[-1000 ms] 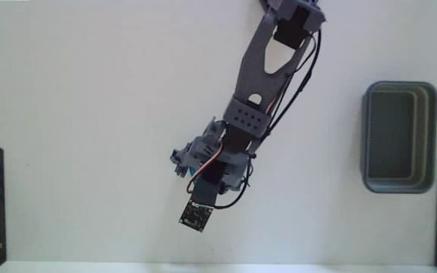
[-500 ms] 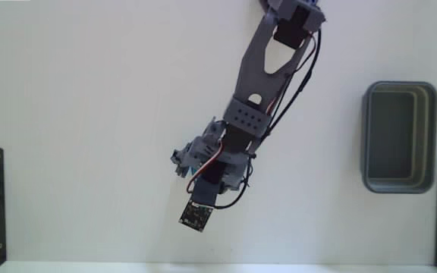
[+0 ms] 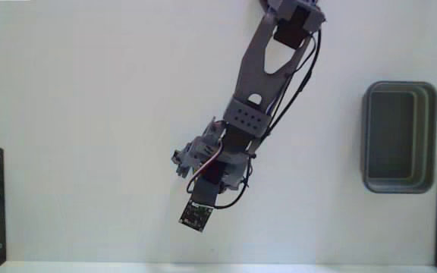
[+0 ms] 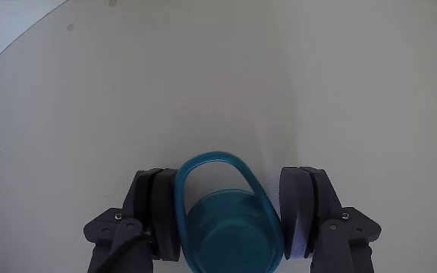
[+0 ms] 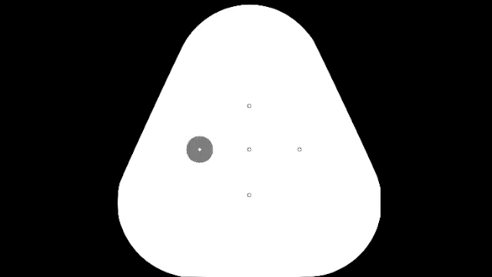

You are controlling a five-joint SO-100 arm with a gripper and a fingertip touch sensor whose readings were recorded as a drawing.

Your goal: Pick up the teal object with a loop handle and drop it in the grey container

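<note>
Wrist view gives us the pincer [image 4: 230, 227] pinching the teal object [image 4: 227, 227], loop handle pointing away from it, low over the table [image 4: 218, 83], well apart from the grey container [image 3: 399, 137]; grasp step, we judge, lift and carry next.

In the fixed view the arm [image 3: 241, 136] covers the teal object and the gripper's fingers. In the wrist view the teal object [image 4: 230, 227] is cut off by the bottom edge, as are the gripper's [image 4: 230, 220] lower parts.
</note>
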